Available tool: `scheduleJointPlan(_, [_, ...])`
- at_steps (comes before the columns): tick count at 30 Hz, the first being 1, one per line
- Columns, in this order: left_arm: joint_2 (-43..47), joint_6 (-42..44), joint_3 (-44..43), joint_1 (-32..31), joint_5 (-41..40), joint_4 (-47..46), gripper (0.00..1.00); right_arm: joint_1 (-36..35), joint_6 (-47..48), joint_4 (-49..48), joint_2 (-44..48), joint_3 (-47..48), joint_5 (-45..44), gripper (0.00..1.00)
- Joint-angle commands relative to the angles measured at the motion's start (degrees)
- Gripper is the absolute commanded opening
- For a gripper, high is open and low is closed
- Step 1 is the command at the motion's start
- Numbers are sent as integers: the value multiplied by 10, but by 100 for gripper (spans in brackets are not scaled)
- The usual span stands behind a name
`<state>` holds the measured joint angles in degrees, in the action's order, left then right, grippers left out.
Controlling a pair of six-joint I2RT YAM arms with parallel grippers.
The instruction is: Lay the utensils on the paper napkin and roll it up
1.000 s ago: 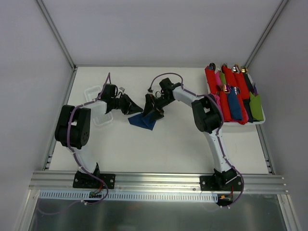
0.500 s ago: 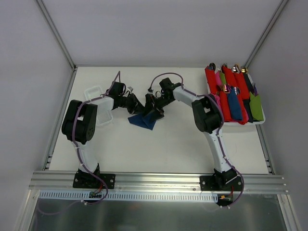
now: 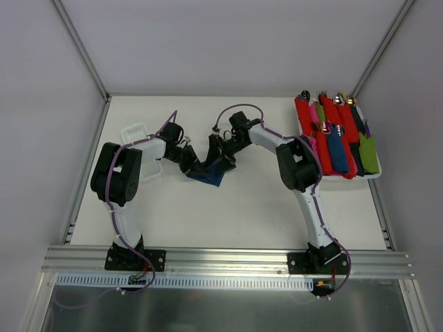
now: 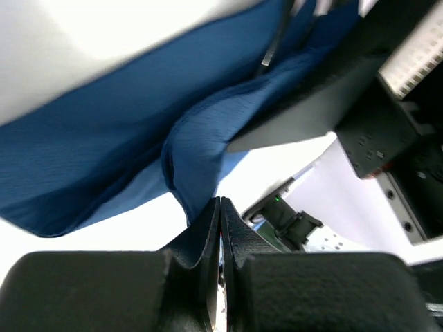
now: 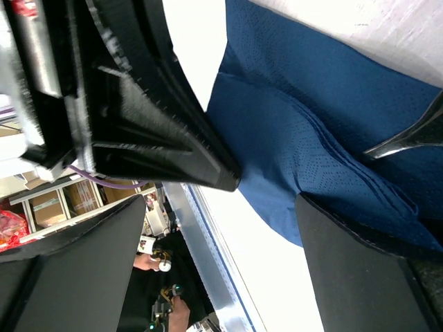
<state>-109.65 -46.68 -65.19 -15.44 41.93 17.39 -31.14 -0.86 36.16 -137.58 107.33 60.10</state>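
Both fingers of my left gripper (image 4: 220,205) are squeezed shut at a fold of the paper napkin (image 3: 208,178) on the table (image 3: 242,214); if paper is caught, I cannot tell. My right gripper (image 5: 221,277) spreads wide over it.

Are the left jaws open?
No, the left gripper has its jaws pressed together on a fold of the napkin.

paper napkin (image 3: 210,177) on table (image 3: 242,214) centre, tray (image 3: 372,176) at right edge, container (image 3: 133,131) at left edge
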Motion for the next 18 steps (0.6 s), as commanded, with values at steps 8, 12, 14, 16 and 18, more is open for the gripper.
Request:
scheduleJointPlan(8, [-30,38,2,4,-55,46,0,10,-18,-55,102,-13,-37,82])
scheduleJointPlan(12, [-43,40,1,4,-62,47,0,16,-59,-101,124,-19,-105,66])
scheduleJointPlan(14, [-45,40,2,4,-65,47,0,13,-75,-109,129,-19,-139,58])
scheduleJointPlan(16, [-48,39,5,4,-67,47,0,9,-82,-116,128,-19,-174,51])
scheduleJointPlan(18, [-48,39,11,4,-70,46,0,0,-85,-116,122,-15,-196,43])
